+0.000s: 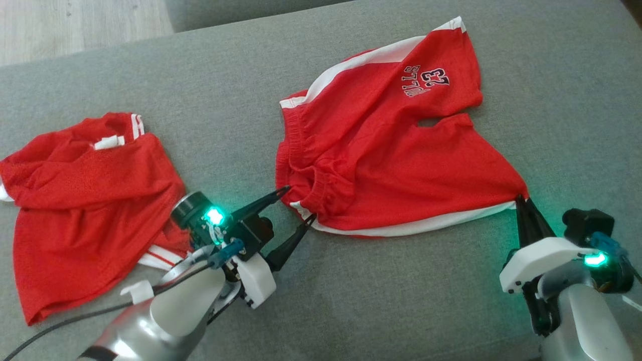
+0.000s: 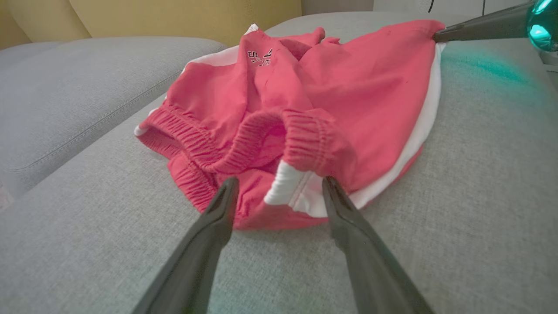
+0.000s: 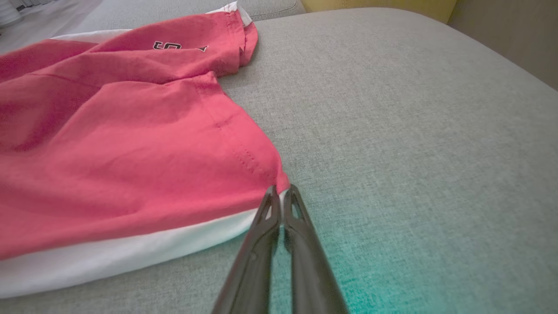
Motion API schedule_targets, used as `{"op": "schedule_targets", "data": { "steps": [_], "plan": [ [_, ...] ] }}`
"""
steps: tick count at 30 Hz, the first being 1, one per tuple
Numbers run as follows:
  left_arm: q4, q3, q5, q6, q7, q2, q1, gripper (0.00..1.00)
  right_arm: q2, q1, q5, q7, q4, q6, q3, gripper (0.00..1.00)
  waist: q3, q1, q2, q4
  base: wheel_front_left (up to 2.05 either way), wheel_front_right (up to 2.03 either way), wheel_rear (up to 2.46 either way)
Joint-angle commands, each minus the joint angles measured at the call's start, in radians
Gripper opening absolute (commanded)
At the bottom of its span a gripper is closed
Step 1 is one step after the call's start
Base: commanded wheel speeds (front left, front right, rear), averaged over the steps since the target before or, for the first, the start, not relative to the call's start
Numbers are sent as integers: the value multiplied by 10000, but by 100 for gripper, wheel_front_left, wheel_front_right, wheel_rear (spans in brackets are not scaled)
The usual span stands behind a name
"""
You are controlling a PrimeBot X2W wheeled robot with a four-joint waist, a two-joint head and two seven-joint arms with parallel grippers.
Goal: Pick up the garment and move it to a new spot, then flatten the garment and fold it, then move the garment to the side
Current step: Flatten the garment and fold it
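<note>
Grey sofa cushion (image 1: 225,90) carries our red shorts (image 1: 381,150); our left claw (image 1: 301,202) gapes at the waistband (image 1: 321,186); right claw (image 1: 523,199) pinches the hem corner (image 1: 507,189).

L gripper (image 1: 300,203): 2 long dark tapered fingers (image 1: 261,201), white plastic mount (image 1: 257,282), black cam block (image 1: 257,233), blue connector (image 1: 228,249), green LED (image 1: 214,216) on black cylinder (image 1: 187,208). Silver forearm (image 1: 165,321) w/ black cable (image 1: 90,313). R gripper (image 1: 522,198): same build, green LED, silver forearm.
</note>
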Motion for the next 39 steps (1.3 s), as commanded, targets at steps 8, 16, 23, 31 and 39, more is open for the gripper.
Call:
{"op": "schedule_targets", "data": {
  "steps": [8,16,23,31,39],
  "plan": [
    [35,-307,-562,16,-192,343,-610,0,-45,-345,12,-220,-104,-7,177,0,-80,0,0,12,0,0,0],
    [-290,20,-1019,101,-280,478,-475,0,-45,-403,-21,-449,-512,-7,394,0,-547,0,0,88,0,0,0],
    [-1367,841,-1568,354,-301,808,-438,0,-358,-768,384,-140,-1395,-7,800,0,-1357,0,0,122,0,0,0],
    [-2261,1620,-2191,445,401,1175,-1410,0,-1359,-2340,1073,736,-2495,-7,1491,0,-2159,0,0,91,0,0,0],
    [-2713,2356,-2457,946,699,1358,-2357,0,-1928,-3694,1348,924,-2851,-7,1866,0,-2565,0,0,32,0,0,0]
  ]
}}
